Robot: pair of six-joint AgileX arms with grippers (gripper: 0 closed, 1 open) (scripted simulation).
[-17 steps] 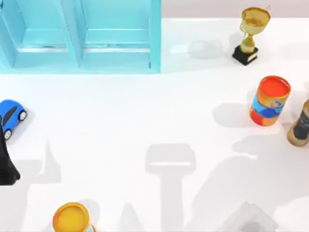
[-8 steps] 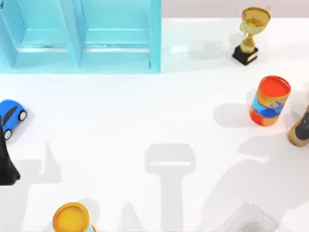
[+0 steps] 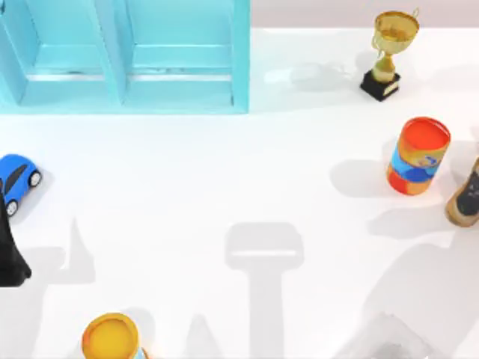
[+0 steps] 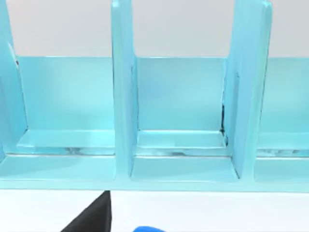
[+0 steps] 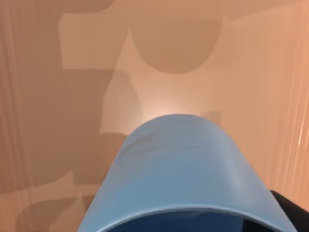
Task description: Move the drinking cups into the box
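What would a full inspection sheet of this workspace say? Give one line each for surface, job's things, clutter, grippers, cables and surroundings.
Surface: white table, crossed by grey shadows.
Job's things: light blue box at the far left, its compartments in view bare; blue cup close in front of the right wrist camera.
Clutter: gold trophy far right; orange-and-blue canister at the right; tan bottle, tilted, at the right edge; blue toy car at the left edge; yellow canister at the near edge.
Grippers: left gripper at the left edge, beside the toy car; right gripper next to the blue cup.
Cables: nothing seen.
Surroundings: plain pale wall behind the table.
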